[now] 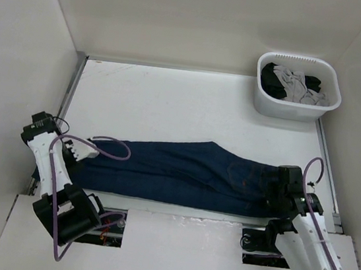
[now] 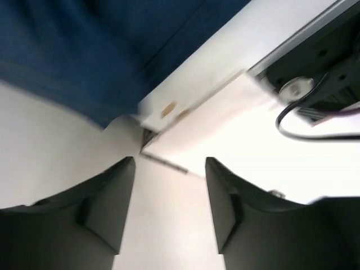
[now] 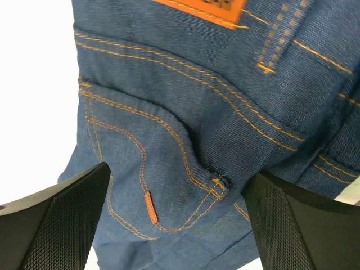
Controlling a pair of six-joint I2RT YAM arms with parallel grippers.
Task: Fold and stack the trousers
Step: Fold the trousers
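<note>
The dark navy jeans (image 1: pixel 182 174) lie flat along the near edge of the table, legs folded one on the other, waist at the right, leg ends at the left. My right gripper (image 1: pixel 278 191) hovers over the waist, open; the right wrist view shows the back pocket (image 3: pixel 163 163) with orange stitching and a small orange tag (image 3: pixel 150 207) between the spread fingers. My left gripper (image 1: pixel 79 155) is at the leg ends, open and empty; the left wrist view is blurred and shows blue denim (image 2: pixel 84 50) above the fingers (image 2: pixel 112 208).
A white basket (image 1: pixel 297 88) with grey and black garments stands at the back right. White walls close in the table on the left, back and right. The table's near edge (image 2: pixel 185 107) and a gap with cables (image 2: pixel 315 84) lie by the left gripper.
</note>
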